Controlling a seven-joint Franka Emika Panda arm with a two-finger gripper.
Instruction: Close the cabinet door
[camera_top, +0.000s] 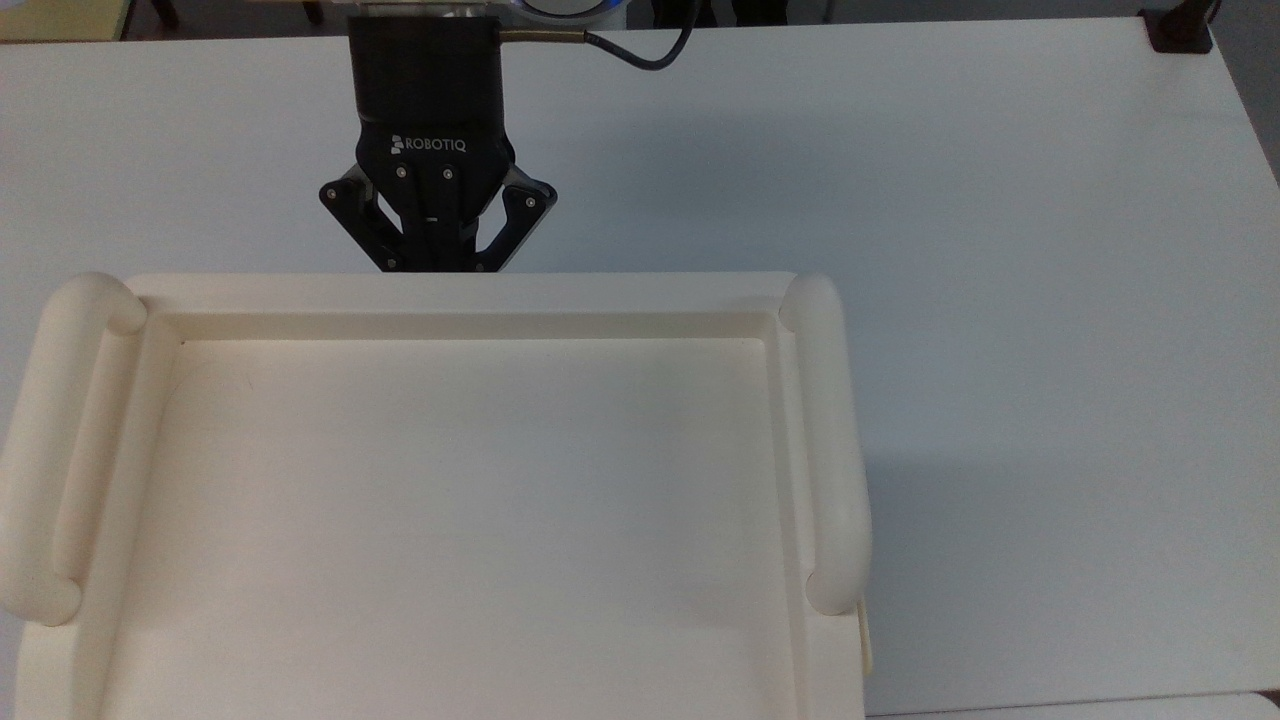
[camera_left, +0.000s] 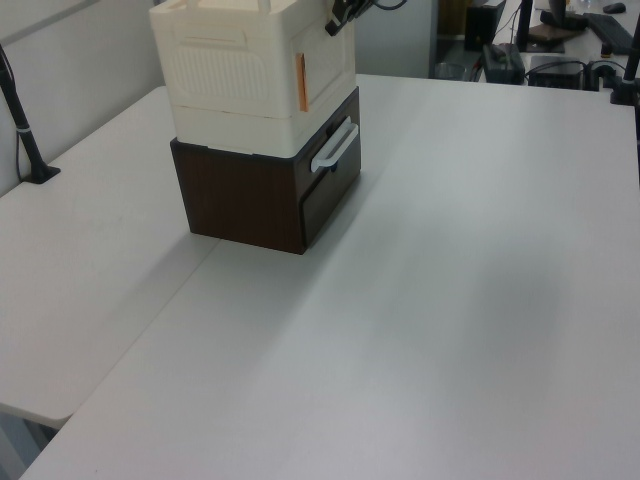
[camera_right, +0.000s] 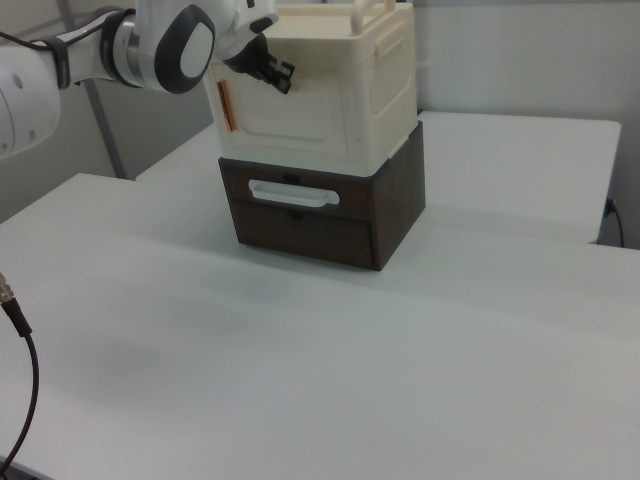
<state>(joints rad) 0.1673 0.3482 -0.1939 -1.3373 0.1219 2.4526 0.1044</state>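
The cream cabinet (camera_top: 460, 290) fills the lower left of the top view and stands on a dark brown drawer unit in the side views (camera_left: 230, 70) (camera_right: 385, 80). The cabinet door (camera_right: 290, 115) lies almost flat against the cabinet's front, and a thin orange strip shows along one upright edge (camera_left: 300, 82). My gripper (camera_top: 437, 262) points down at the cabinet's front top edge with its fingers drawn together. Its tips rest against the upper part of the door (camera_right: 272, 68), near the middle of its width. From the left view the gripper (camera_left: 338, 20) sits at the upper part of the door (camera_left: 322, 70).
The brown drawer unit (camera_right: 320, 215) has a white handle (camera_right: 290, 192) facing the open table. The white table (camera_top: 1000, 300) spreads wide to the top view's right. A black post (camera_left: 30, 150) stands at the left view's left. A cable (camera_right: 20, 340) crosses the right view's lower left.
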